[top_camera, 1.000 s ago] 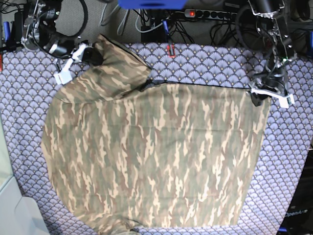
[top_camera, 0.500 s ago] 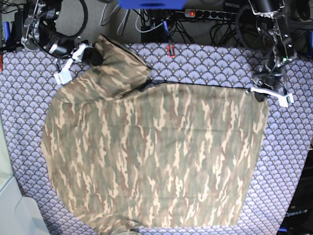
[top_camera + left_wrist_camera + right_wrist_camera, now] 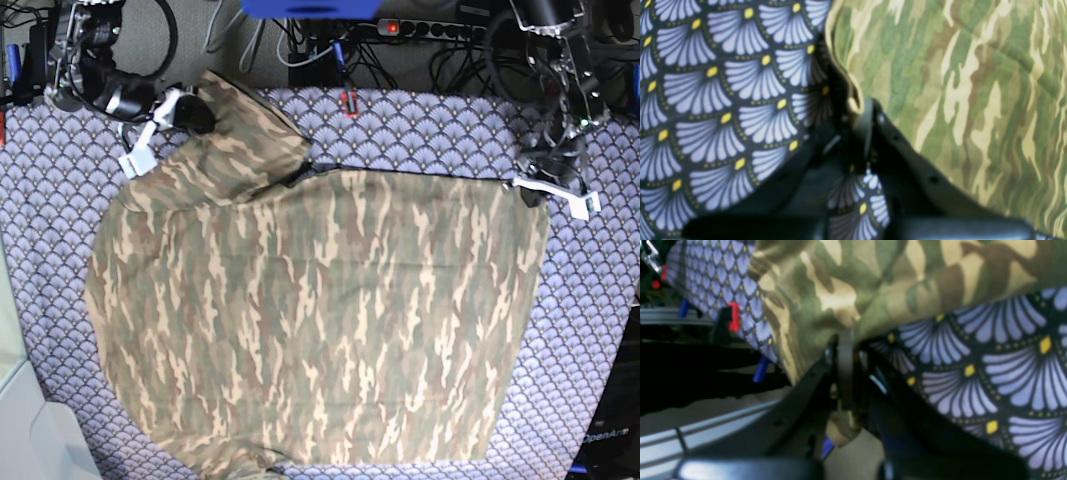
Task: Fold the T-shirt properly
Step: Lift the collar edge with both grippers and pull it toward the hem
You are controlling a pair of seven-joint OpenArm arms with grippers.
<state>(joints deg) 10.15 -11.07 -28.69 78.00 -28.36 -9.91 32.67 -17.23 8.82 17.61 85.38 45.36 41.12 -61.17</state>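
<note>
Camouflage T-shirt [image 3: 310, 310] lies flat, corners pinched in closed left end effector [image 3: 530, 190] and right end effector [image 3: 185, 112].

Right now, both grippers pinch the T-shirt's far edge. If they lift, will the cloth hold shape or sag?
Probably sags: the T-shirt lies limp and bunches where the right gripper pinches it. The span towards the left gripper would likely droop. It may drag on the table cloth, since most of it lies flat there.

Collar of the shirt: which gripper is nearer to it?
Right. The right gripper holds the shirt just beyond the collar, on the base view's left; the left gripper holds the far corner on that view's right.
</note>
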